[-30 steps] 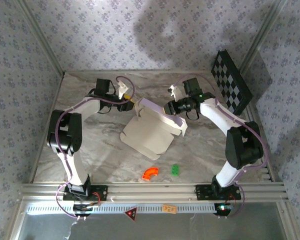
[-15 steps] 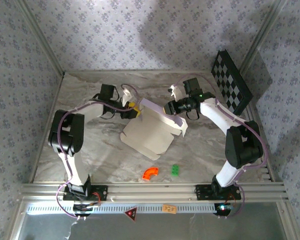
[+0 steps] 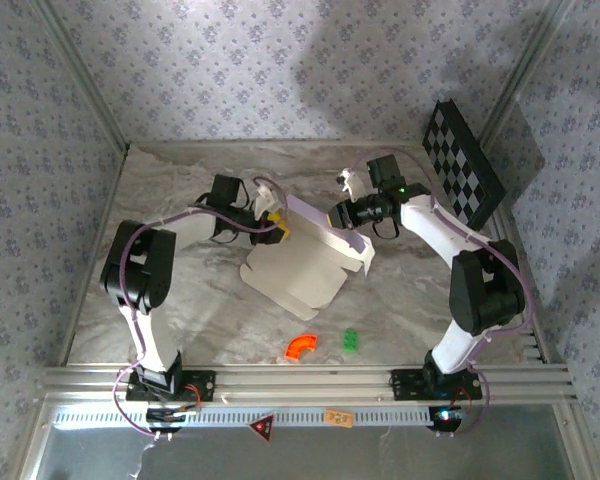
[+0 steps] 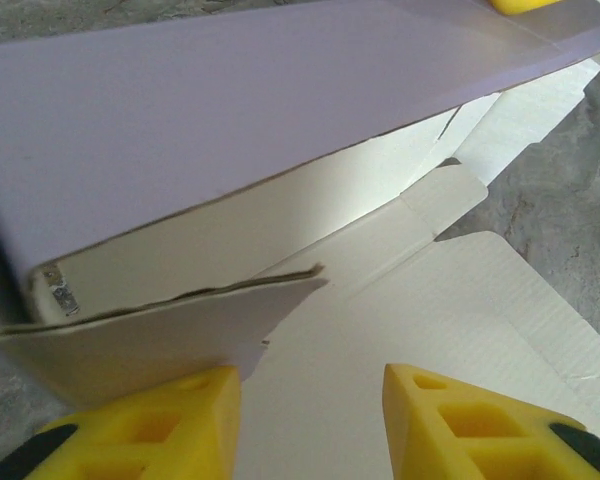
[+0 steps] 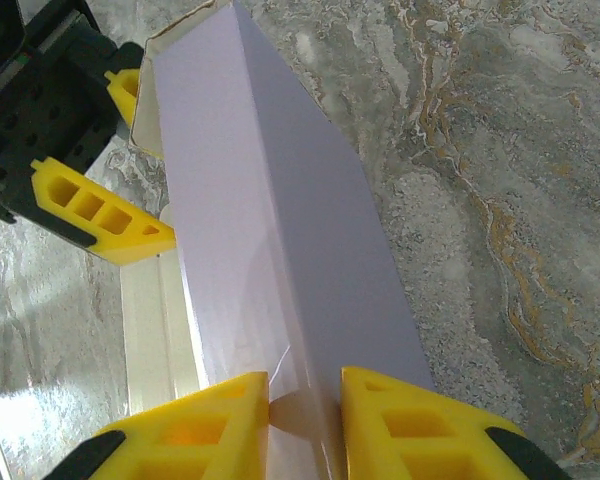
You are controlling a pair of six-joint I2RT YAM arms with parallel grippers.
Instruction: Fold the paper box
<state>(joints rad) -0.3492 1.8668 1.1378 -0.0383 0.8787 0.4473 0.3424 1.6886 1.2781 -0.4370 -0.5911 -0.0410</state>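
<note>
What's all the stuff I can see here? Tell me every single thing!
paper box: one, off-white and pale lilac, middle of the table, partly folded
curved piece: one, orange, near the front edge
block: one, green, just right of the curved piece
checkered board: one, black and white, far right corner
table: one, grey marbled, under everything
left end effector: one, yellow fingers, open at the box's left end
right end effector: one, yellow fingers, shut on the box's raised panel
</note>
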